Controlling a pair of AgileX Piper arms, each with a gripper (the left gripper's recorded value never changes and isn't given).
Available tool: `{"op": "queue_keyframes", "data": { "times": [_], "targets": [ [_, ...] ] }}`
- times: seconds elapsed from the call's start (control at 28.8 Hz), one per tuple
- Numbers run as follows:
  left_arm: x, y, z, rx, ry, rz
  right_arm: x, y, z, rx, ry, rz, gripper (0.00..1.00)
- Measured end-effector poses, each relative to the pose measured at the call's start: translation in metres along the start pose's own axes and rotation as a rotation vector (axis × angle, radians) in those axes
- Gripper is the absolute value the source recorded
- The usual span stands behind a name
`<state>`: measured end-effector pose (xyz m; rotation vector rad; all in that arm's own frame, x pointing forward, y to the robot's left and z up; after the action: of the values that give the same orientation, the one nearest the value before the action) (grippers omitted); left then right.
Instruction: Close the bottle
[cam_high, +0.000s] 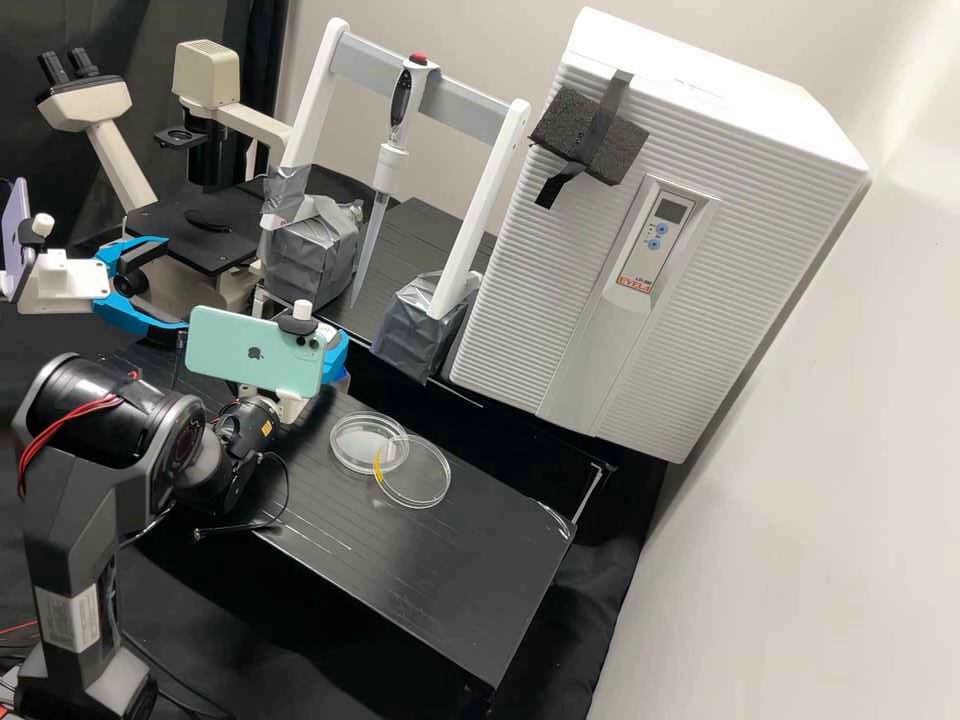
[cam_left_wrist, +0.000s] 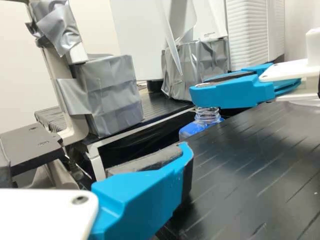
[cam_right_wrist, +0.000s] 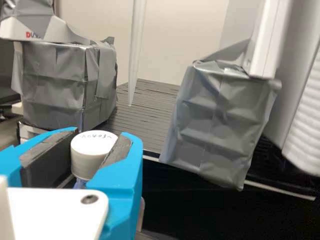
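Right end effector (cam_right_wrist: 92, 146): you have it clamped on the white cap (cam_right_wrist: 94, 150), one grey pad on each side and the flat top of the cap facing up.
Bottle (cam_left_wrist: 206, 116): it stands upright at the edge of the bench (cam_high: 450, 580), on the near side of the pipette stand (cam_high: 430, 95). Its clear threaded neck shows, with a blue band below the neck.
Bottle against right end effector: in the left wrist view the neck sits directly under the blue fingers (cam_left_wrist: 235, 90) and its rim meets their underside. The fingers hide the cap there, so I cannot tell whether the cap is on the thread.
Right end effector, position: in the high view it (cam_high: 335, 350) is just in front of the pipette stand, between the stand's two taped feet.
Left end effector (cam_high: 172, 285): your fingers stand wide apart. It is beside the microscope stage, well apart from the bottle.
Petri dishes (cam_high: 392, 460): two clear dishes lie overlapping on the bench. They are farther from the pipette stand than the right end effector is.
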<state>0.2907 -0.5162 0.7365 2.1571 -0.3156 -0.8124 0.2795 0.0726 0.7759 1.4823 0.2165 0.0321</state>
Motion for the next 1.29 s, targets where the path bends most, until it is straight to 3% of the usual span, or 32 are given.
{"op": "queue_keyframes", "data": {
  "times": [0.1,0.35,0.9,0.97,1.11,1.29],
  "targets": [
    [0.0000,0.000,0.000,0.000,0.001,-0.003,-0.001,-0.002,0.000,0.032,-0.004,-0.010,0.00],
    [0.0000,0.000,0.000,0.000,0.001,-0.003,-0.004,-0.006,0.002,0.061,-0.012,-0.028,0.00],
    [0.0002,0.000,0.000,0.000,0.000,-0.003,-0.013,0.002,-0.006,0.062,0.009,-0.015,0.00],
    [0.0002,0.000,0.000,0.000,0.000,-0.003,-0.013,0.001,-0.007,0.060,0.013,-0.018,0.00],
    [0.0002,0.000,0.000,-0.003,0.005,-0.001,-0.013,-0.002,-0.010,0.032,0.020,-0.032,0.00],
    [0.0002,0.000,0.000,-0.004,0.006,0.000,-0.009,-0.005,-0.012,-0.026,0.026,-0.040,0.00]
  ]
}}
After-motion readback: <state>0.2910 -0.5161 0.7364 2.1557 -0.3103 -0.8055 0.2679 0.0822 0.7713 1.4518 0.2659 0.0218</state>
